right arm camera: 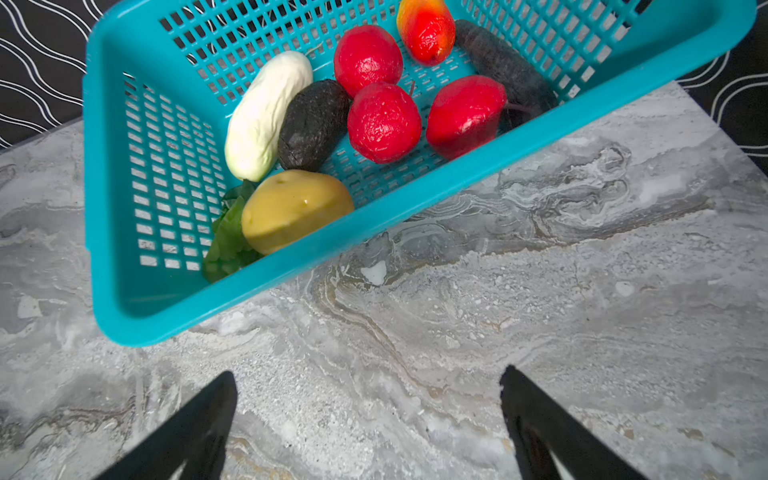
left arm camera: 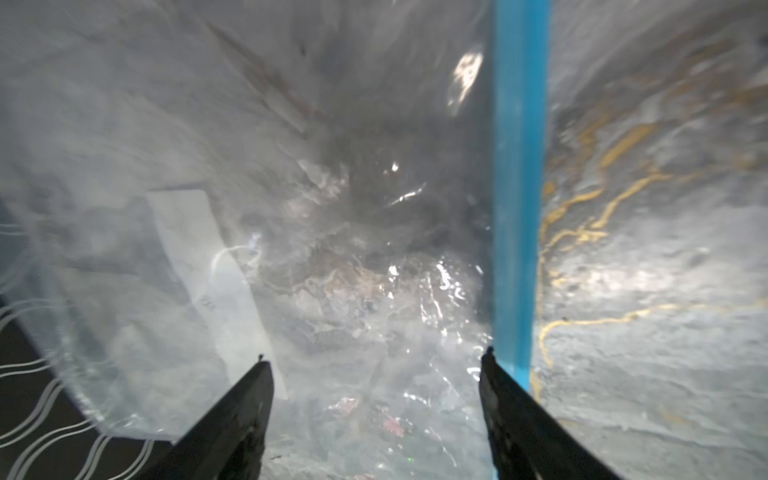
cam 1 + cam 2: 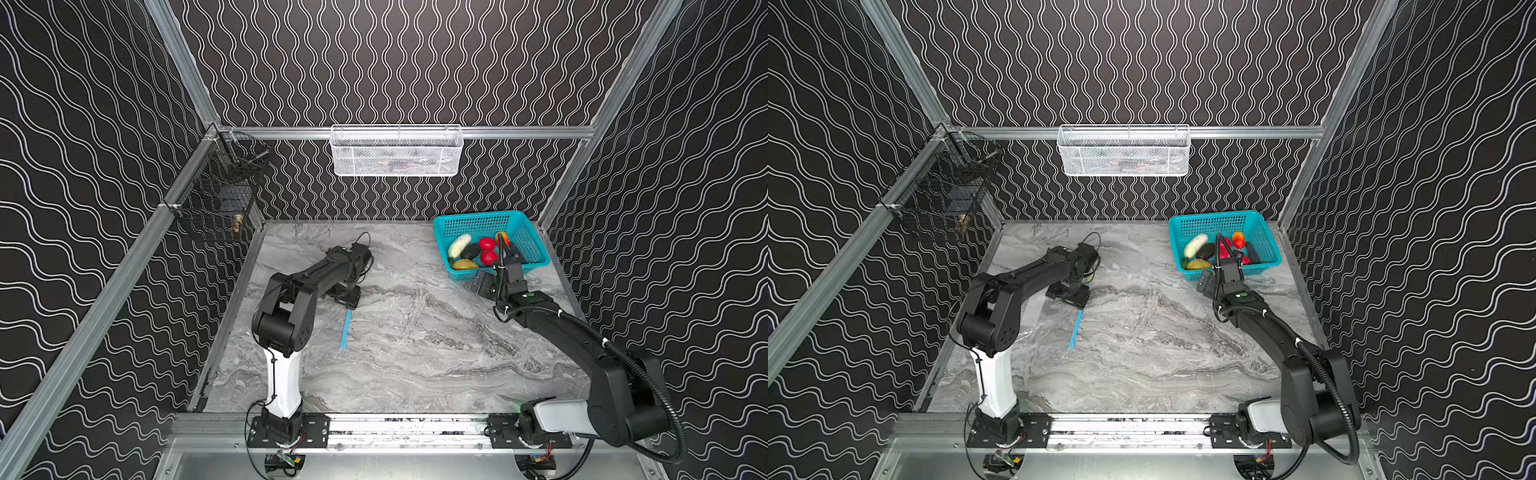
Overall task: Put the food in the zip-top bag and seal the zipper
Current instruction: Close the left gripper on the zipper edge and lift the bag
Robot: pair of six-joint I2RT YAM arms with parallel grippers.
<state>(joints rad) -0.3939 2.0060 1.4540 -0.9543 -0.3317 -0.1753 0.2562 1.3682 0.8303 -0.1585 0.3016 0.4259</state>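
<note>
Left wrist view alone makes out the clear, crinkled plastic zip-top bag (image 2: 249,166), which both top views reduce to a faint sheen on the grey marbled tabletop (image 3: 415,353). The left gripper (image 2: 374,361) sits low over it, jaws spread, pinching nothing. One thin light-blue zipper strip (image 3: 346,330) lies left of centre. Its long axis runs near to far, with the far end leaning slightly right and hidden under that gripper. The film spreads left of it, so the mouth faces right.

Right wrist view counts the toy food (image 1: 368,58) in the single teal perforated plastic basket (image 1: 137,316) at far right:
- three red round fruits (image 1: 384,122)
- two dark pieces (image 1: 311,124)
- one white oblong piece (image 1: 266,116)
- one yellow potato-like piece (image 1: 295,210)
- one orange-red piece (image 1: 426,29)
- one green leaf (image 1: 228,237)

In both top views the black right arm (image 3: 540,320) covers part of them. The right gripper (image 1: 370,378) hangs over bare marble just near of the basket, jaws wide apart, empty.
</note>
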